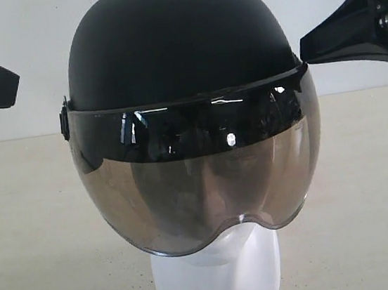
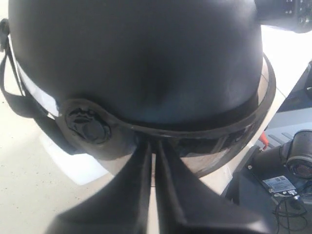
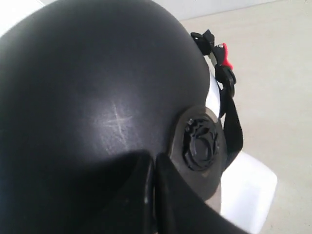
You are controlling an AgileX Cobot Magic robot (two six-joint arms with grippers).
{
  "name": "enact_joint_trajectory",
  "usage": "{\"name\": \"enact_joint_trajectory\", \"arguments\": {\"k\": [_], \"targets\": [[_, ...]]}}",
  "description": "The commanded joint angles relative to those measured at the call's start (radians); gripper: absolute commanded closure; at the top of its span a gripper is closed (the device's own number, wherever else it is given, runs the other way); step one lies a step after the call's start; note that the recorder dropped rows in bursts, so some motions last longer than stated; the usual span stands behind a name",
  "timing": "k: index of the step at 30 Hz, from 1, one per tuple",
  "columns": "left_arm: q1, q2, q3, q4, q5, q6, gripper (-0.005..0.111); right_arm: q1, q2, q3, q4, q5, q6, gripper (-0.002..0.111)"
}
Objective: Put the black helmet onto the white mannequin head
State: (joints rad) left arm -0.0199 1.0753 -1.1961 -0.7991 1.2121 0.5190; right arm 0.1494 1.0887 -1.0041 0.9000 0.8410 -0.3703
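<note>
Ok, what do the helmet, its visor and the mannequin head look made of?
The black helmet looks like hard plastic, matte: dull sheen, faint pale scratches. Its visor seems smoky clear plastic, glossy: the face shows through and it carries reflections. The white mannequin head is smooth, evenly white, perhaps plastic or foam; cannot tell which.

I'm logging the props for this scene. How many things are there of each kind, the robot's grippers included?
black helmet: 1
white mannequin head: 1
grippers: 2 (left gripper, right gripper)
Total: 4
</note>
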Motion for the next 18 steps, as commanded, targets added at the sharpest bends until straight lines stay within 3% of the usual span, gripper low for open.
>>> {"name": "enact_joint_trajectory", "arguments": {"k": [1,12,18], "targets": [[0.003,0.007,0.002,-0.013,-0.008,-0.010,0.102,-0.001,0.001,0.004,-0.070,0.038,0.017,0.108],[0.003,0.007,0.002,-0.084,-0.008,-0.010,0.102,-0.001,0.001,0.004,-0.110,0.054,0.030,0.108],[0.003,0.007,0.002,-0.205,-0.007,-0.010,0.102,-0.001,-0.073,-0.014,-0.099,-0.015,0.030,0.108]]}}
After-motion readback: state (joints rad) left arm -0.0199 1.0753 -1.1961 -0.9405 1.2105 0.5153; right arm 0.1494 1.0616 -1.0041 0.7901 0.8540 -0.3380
